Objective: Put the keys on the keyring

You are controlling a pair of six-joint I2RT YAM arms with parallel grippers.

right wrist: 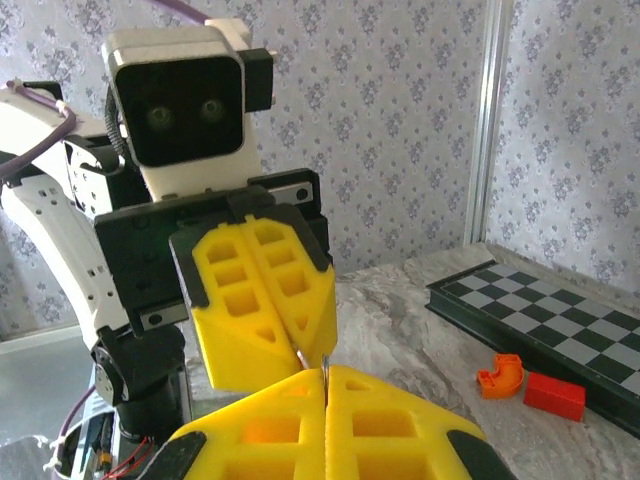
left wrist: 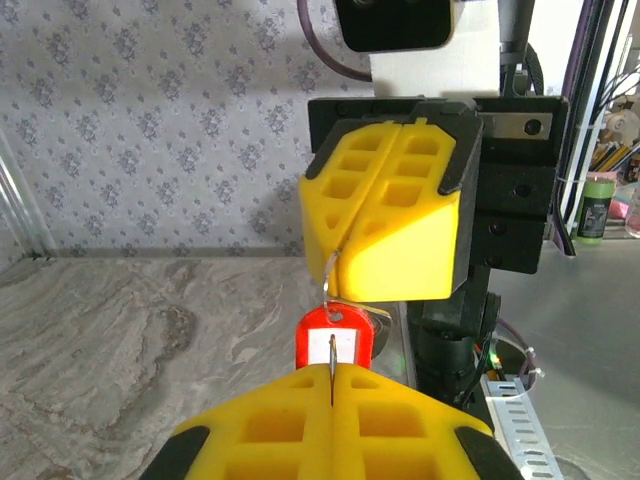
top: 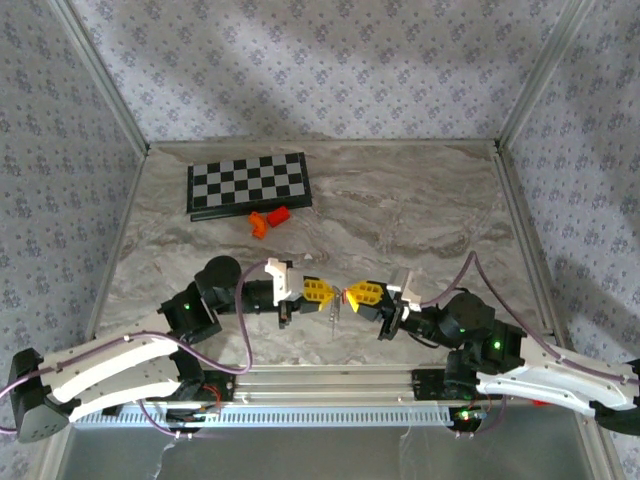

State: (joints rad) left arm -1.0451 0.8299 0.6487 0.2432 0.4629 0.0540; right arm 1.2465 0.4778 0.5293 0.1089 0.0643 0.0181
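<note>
My left gripper (left wrist: pixel 332 378) is shut on a thin silver key (left wrist: pixel 332 358), seen edge-on between its yellow fingertips. Facing it tip to tip, my right gripper (left wrist: pixel 342 268) is shut on the keyring's wire ring (left wrist: pixel 329 280). The red tag with a white label (left wrist: pixel 336 338) hangs from that ring just beyond the key's tip. A grey metal piece (left wrist: pixel 376 318) shows behind the tag. In the top view the two grippers (top: pixel 318 292) (top: pixel 362 294) meet above the table's near middle with the red tag (top: pixel 343 296) between them. In the right wrist view my right gripper (right wrist: pixel 325 376) pinches thin wire against the left gripper (right wrist: pixel 308 352).
A folded chessboard (top: pixel 249 184) lies at the back left of the marble table (top: pixel 420 210). An orange curved block (top: pixel 259 223) and a red block (top: pixel 278 214) lie just in front of it. Metal frame posts (top: pixel 100 85) stand at the table's corners.
</note>
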